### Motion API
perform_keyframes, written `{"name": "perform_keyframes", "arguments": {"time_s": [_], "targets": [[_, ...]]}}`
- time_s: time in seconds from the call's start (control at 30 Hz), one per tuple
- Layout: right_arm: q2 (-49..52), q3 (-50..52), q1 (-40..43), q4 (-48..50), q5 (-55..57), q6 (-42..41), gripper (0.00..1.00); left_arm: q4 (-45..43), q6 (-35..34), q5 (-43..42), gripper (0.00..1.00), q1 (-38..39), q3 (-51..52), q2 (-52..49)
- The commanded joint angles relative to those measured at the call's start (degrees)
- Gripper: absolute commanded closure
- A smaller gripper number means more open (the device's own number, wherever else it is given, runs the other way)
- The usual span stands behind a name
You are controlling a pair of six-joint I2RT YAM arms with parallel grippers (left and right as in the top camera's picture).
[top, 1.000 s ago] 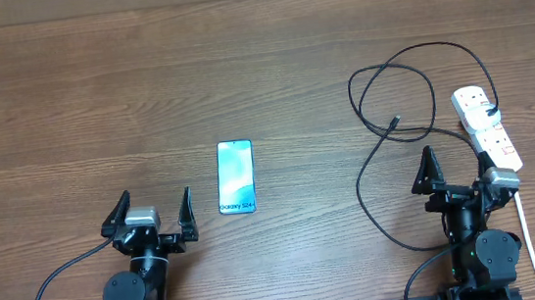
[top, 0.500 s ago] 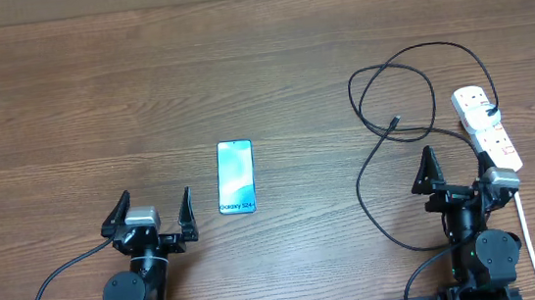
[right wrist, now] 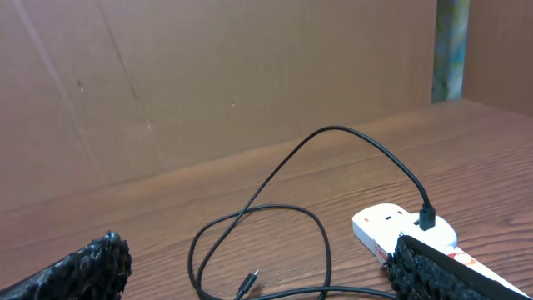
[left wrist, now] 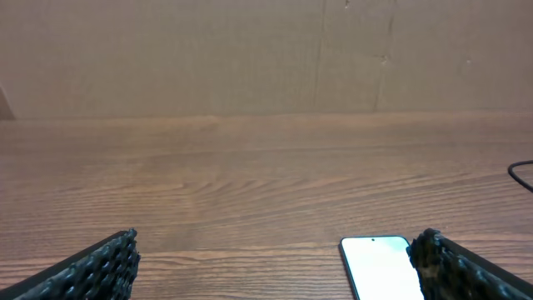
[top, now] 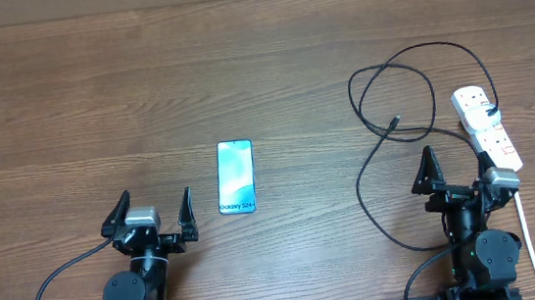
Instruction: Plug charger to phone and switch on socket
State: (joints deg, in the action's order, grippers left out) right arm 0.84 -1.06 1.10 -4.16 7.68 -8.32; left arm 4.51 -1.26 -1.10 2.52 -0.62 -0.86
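Note:
The phone (top: pixel 236 177) lies flat on the wooden table, screen up, with dark "Galaxy S24+" text; its top end shows in the left wrist view (left wrist: pixel 379 265). The black charger cable (top: pixel 390 89) lies in loops at the right, its small plug tip (top: pixel 395 119) free on the table and also seen in the right wrist view (right wrist: pixel 246 286). Its other end is plugged into the white socket strip (top: pixel 487 129), which shows in the right wrist view (right wrist: pixel 391 228). My left gripper (top: pixel 148 213) is open and empty, just left of the phone. My right gripper (top: pixel 457 171) is open and empty, beside the socket.
The socket's thick white cord (top: pixel 529 233) runs down toward the front edge at the far right. A brown cardboard wall (left wrist: pixel 266 50) stands along the table's far side.

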Motion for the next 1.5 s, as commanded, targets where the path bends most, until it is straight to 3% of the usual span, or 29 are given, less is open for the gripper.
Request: {"name": "perform_keyframes", "arguments": {"time_s": [0.0, 1.1, 1.3, 1.47], "targets": [[-0.68, 0.61, 0.2, 0.17, -0.26, 0.28, 0.0, -0.09, 1.07, -0.42, 0.0, -0.26, 0.35, 0.61], [-0.68, 0.61, 0.2, 0.17, -0.26, 0.26, 0.0, -0.42, -0.66, -0.63, 0.0, -0.26, 0.35, 0.61], [-0.68, 0.61, 0.2, 0.17, -0.26, 0.26, 0.0, -0.37, -1.14, -9.64, 0.01, -0.26, -0.42, 0.61], [-0.68, 0.61, 0.2, 0.17, -0.26, 0.26, 0.0, 1.81, -6.78, -13.16, 0.0, -0.26, -3.58, 0.61]]}}
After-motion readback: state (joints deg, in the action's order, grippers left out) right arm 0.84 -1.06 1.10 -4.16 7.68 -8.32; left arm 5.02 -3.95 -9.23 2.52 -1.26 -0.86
